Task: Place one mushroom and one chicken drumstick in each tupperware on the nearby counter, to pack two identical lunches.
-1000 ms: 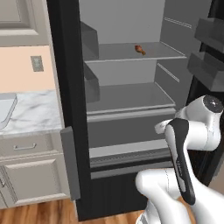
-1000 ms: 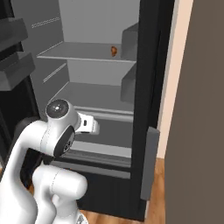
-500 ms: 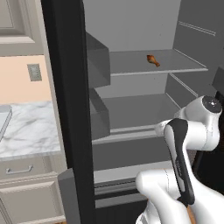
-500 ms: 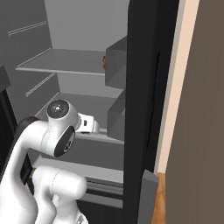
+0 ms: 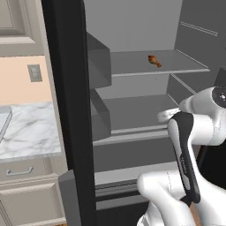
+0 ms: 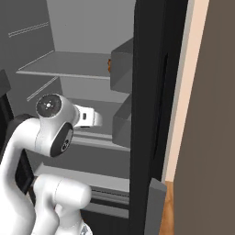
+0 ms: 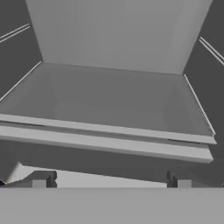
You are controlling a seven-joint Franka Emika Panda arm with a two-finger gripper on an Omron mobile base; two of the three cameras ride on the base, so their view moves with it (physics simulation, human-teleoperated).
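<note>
Flat, even rendered light is seen throughout; no glare, no clear light source. The fridge (image 5: 145, 88) interior is lit mid-grey, w/ soft shading under each shelf (image 7: 109, 105). The door edge (image 6: 151, 92) is rendered near black, detail lost. Slight softness is noted, esp. in the hand view; edge distortion possibly mild.

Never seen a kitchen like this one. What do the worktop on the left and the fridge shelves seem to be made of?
The worktop looks like polished white marble, judging by its grey veins. The fridge shelves look like matte grey plastic or painted metal: flat, even colour, no shine; the rendering leaves that open.
</note>
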